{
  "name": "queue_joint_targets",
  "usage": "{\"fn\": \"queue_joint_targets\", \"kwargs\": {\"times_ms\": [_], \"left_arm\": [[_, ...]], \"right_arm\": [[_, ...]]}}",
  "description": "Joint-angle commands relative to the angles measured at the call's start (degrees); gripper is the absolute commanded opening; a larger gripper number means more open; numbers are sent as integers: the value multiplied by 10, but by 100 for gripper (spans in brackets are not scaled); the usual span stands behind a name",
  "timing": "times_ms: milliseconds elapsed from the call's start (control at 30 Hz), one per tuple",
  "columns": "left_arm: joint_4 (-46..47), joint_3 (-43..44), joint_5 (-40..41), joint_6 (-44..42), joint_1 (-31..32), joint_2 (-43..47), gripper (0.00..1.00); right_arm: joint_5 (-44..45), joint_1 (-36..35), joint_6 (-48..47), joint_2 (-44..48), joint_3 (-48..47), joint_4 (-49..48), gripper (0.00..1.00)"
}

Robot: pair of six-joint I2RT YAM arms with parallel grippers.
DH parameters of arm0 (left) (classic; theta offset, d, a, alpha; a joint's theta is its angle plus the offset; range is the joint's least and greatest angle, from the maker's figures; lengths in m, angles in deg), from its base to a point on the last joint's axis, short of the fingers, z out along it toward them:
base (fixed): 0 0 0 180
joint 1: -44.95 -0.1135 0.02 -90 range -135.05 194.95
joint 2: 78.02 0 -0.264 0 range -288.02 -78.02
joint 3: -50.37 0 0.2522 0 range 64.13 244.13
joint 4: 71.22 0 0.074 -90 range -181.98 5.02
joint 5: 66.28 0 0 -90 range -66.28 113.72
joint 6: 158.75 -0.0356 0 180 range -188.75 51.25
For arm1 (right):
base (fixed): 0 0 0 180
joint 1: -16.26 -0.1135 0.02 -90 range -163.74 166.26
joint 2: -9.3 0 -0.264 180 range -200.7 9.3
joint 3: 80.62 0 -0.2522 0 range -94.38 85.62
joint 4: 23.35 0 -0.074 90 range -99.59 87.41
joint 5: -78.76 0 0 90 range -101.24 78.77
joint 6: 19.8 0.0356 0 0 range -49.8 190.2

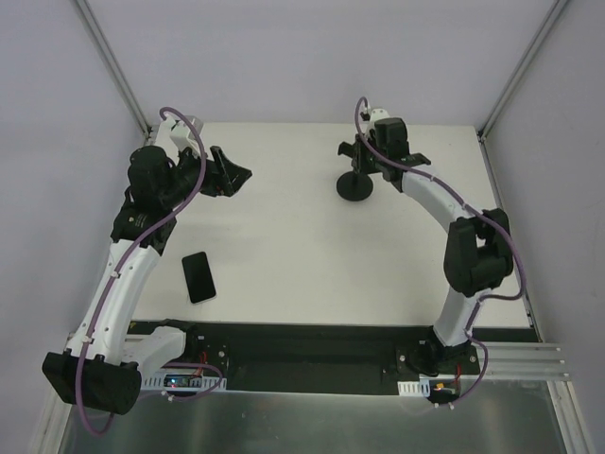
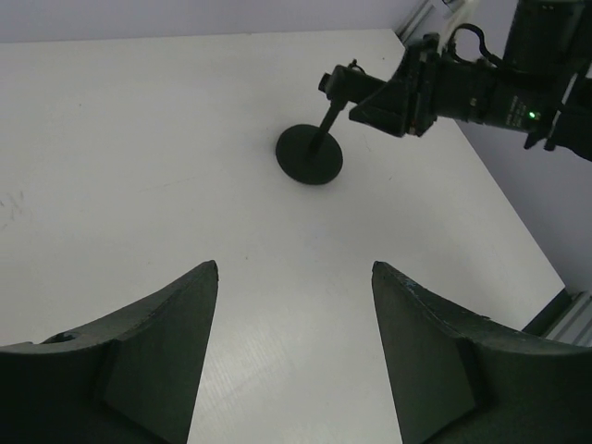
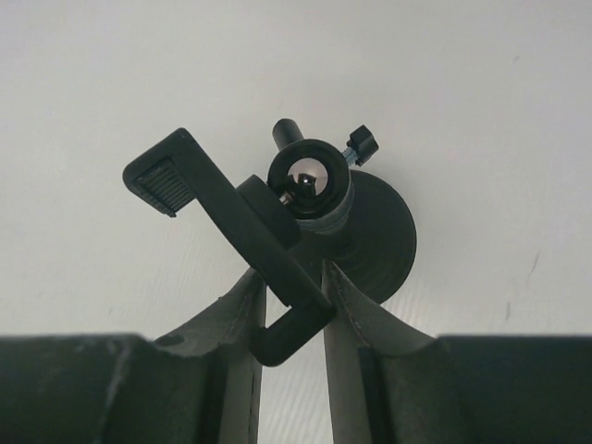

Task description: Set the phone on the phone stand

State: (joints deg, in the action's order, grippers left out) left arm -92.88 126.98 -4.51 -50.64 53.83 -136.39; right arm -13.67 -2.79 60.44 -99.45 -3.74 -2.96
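The phone (image 1: 198, 276) lies flat on the white table at the near left, apart from both grippers. The phone stand (image 1: 356, 186) stands at the far middle on its round disc base, which also shows in the left wrist view (image 2: 310, 154). My right gripper (image 1: 364, 149) is over the stand, and in the right wrist view my right gripper (image 3: 291, 277) is shut on the stand's clamp bracket (image 3: 222, 199). My left gripper (image 1: 236, 175) is open and empty above the far left of the table, as the left wrist view (image 2: 294, 268) shows. It points toward the stand.
The white table (image 1: 284, 236) is walled at the back and sides, with metal frame posts (image 1: 113, 66) at the far corners. The arm bases sit on a black strip (image 1: 302, 355) along the near edge. The right arm (image 1: 473, 246) arches along the right side.
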Motion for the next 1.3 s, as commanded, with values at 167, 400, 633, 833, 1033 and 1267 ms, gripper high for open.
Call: {"fn": "queue_joint_targets", "kwargs": {"times_ms": [167, 400, 633, 833, 1033, 1267], "left_arm": [[14, 5, -12, -10, -12, -17, 63], [14, 3, -17, -19, -12, -38, 62], [8, 9, -22, -14, -12, -70, 79], [-11, 13, 25, -11, -13, -80, 99], [-131, 56, 213, 4, -15, -127, 99], [-281, -45, 273, 83, -79, -78, 99]], "right_arm": [[16, -84, 51, 266, 265, -54, 1], [37, -115, 47, 359, 357, -23, 1], [35, -122, 55, 423, 390, 32, 1], [29, -122, 41, 434, 383, 76, 72], [6, -122, 60, 517, 357, 152, 96], [-44, -122, 41, 629, 407, 179, 96]]}}
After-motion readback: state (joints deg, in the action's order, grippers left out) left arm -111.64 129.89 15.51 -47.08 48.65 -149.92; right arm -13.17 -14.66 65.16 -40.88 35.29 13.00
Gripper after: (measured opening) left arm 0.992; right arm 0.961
